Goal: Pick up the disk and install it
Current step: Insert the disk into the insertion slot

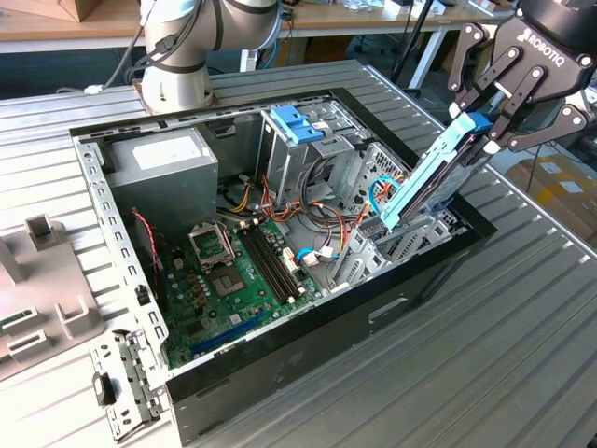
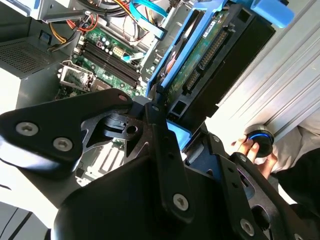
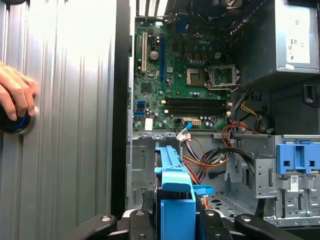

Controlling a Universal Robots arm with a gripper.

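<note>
The disk [image 1: 431, 175] is a dark flat drive with blue plastic side rails, held tilted with its lower end just above the drive bay at the open computer case's [image 1: 280, 373] corner on the exterior view's right. My gripper [image 1: 485, 117] is shut on the disk's upper end. In the second wrist view the disk's [image 2: 207, 55] green circuit board and connectors show between the blue rails. In the first wrist view the disk's blue rail [image 3: 175, 195] sits between my fingers [image 3: 142, 222], above the metal bay [image 3: 142, 170].
Inside the case lie a green motherboard [image 1: 233, 271], a grey power supply [image 1: 173, 163], a blue latch piece [image 1: 297, 123] and loose cables [image 1: 322, 219]. A person's hand [image 3: 15, 95] rests on a round black-and-blue knob [image 3: 15, 122] on the ribbed metal table [image 1: 466, 373]. A grey bracket [image 1: 42, 299] lies at the exterior view's left.
</note>
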